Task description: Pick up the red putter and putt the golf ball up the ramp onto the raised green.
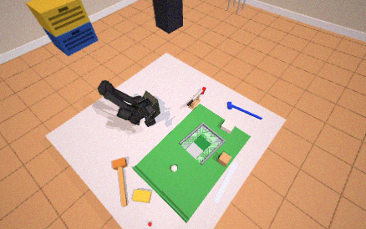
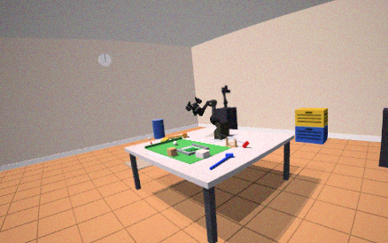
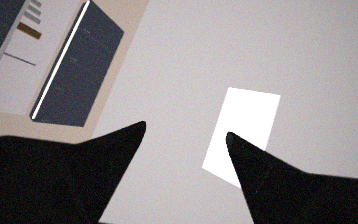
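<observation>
The red putter [image 1: 203,89] [image 2: 245,145] leans on a small wooden stand [image 1: 194,103] [image 2: 231,143], its red head raised and its thin shaft slanting down. The white golf ball [image 1: 174,168] [image 2: 175,143] lies on the green mat [image 1: 155,160] [image 2: 161,148]. A grey-walled enclosure [image 1: 214,132] on the mat holds a dark green square [image 1: 202,143] and a pale grey panel [image 1: 193,149]; which part is the ramp is hard to tell. My gripper [image 3: 185,130] [image 2: 191,103] is open and empty, high above the table and away from the putter. The wrist view shows only room surfaces beyond the fingers.
A white block [image 1: 227,126] [image 2: 202,153] and a tan block [image 1: 224,159] [image 2: 172,152] stand beside the enclosure. A blue club [image 1: 246,111] [image 2: 221,161] lies beyond the mat. An orange mallet [image 1: 121,184] and yellow block [image 1: 142,195] lie on the opposite side. A clear strip [image 1: 226,184] borders the mat.
</observation>
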{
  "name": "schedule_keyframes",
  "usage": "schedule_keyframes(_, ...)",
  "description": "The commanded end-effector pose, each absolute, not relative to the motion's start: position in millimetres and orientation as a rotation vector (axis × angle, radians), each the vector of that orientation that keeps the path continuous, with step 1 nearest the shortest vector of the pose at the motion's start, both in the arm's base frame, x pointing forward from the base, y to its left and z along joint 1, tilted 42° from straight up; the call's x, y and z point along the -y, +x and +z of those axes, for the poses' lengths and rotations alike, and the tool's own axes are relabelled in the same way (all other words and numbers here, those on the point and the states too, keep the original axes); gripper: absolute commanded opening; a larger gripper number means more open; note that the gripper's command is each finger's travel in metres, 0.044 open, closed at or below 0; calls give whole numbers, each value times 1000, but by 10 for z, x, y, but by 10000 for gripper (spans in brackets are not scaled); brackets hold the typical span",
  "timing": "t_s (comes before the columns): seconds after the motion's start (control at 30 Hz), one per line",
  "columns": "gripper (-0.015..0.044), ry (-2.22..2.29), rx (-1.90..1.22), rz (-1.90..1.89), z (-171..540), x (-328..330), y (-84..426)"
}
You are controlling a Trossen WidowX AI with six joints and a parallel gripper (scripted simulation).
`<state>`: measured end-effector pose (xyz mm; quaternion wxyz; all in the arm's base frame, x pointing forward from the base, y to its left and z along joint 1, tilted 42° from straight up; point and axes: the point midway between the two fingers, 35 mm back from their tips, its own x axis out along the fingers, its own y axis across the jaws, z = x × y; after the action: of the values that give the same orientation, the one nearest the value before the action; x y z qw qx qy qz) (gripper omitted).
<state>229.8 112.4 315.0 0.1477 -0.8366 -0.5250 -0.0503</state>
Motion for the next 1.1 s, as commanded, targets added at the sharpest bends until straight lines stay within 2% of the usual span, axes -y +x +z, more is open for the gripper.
schedule_keyframes(0.0, 426, -2395, 1501, -130, 3147, -1127, 2320)
schedule_keyframes(0.03, 440, -2362, 1473, -86, 3137, -1139, 2386)
schedule_keyframes(0.3, 440, -1863, 969, 562, 2569, -1527, 3307)
schedule_keyframes(0.53, 440, -1530, 428, 1002, 1608, -2042, 3675)
schedule_keyframes(0.77, 440, -1315, -173, 1277, 545, -2478, 3511)
schedule_keyframes(1.07, 440, -1346, -957, 1349, -612, -2591, 2822)
